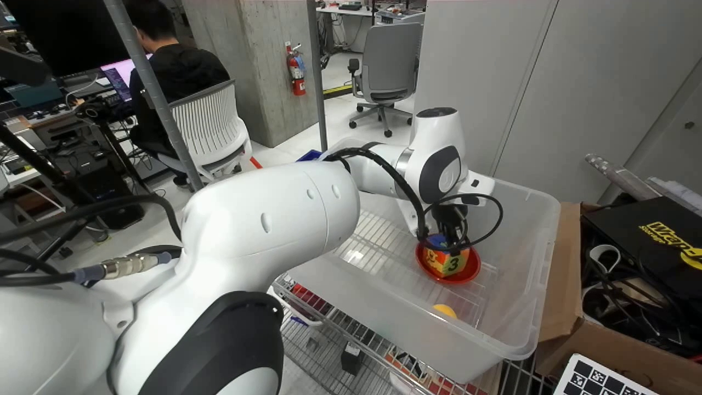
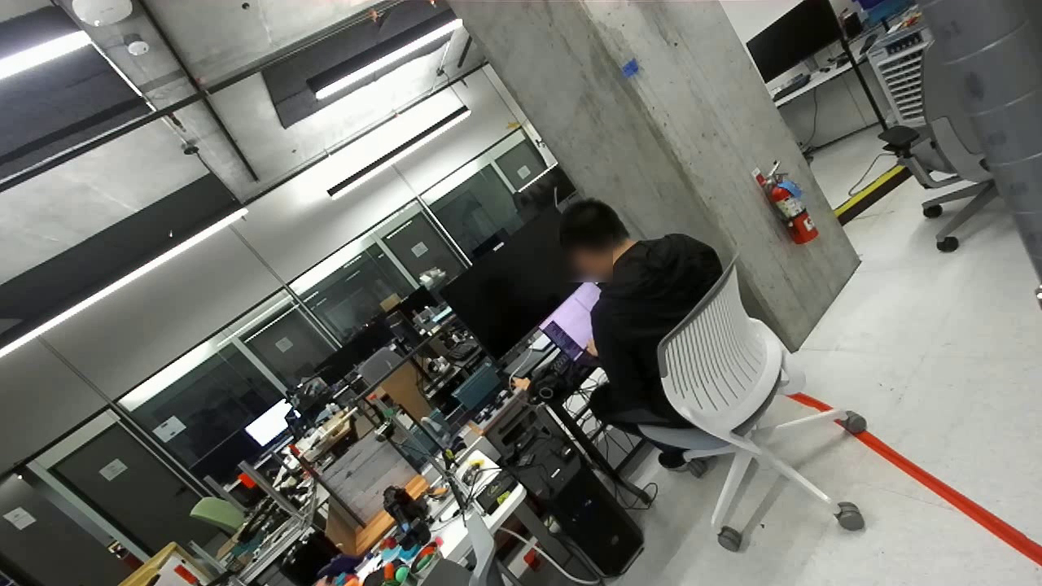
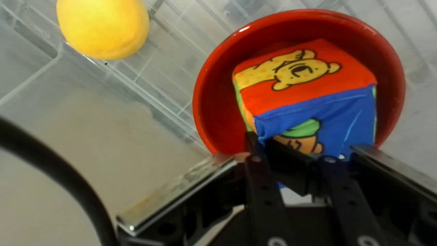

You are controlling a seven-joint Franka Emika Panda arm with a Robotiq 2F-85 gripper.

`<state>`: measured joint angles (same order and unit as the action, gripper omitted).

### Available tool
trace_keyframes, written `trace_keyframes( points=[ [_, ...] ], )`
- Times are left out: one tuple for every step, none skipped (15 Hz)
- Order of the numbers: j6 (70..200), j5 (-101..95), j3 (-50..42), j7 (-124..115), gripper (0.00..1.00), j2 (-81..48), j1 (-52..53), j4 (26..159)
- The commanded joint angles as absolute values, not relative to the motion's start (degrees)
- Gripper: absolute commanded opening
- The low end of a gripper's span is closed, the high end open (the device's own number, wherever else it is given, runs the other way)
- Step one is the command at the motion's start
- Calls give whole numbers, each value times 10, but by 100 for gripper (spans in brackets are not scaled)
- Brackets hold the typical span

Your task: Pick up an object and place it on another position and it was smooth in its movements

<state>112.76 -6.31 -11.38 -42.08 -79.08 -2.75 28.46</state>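
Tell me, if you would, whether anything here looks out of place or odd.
Yes: in an exterior view the concrete pillar slants steeply, so that view appears tilted, and neither the arm nor the tub shows there. In the tub, the cube is in the red bowl; I see nothing spilled or damaged.

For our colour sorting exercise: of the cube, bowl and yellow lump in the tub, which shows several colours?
The cube inside the red bowl: it shows red, blue and yellow. The bowl is all red, the lump all yellow.
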Motion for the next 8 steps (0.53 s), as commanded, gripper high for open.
trace_keyframes(
  points=[
    [1014, -49, -96, -403, 1, -780, -28, 215],
    [1006, -45, -88, -393, 1, -732, -18, 265],
    [983, -41, -79, -378, 1, -720, -14, 252],
    [976, -35, -68, -357, 1, -707, -10, 246],
    [968, -29, -59, -339, 1, -691, -4, 243],
    [958, -24, -49, -318, 1, -674, 5, 242],
    [952, -19, -41, -307, 1, -663, 13, 244],
    [954, -15, -36, -305, 1, -662, 22, 248]
  ],
)
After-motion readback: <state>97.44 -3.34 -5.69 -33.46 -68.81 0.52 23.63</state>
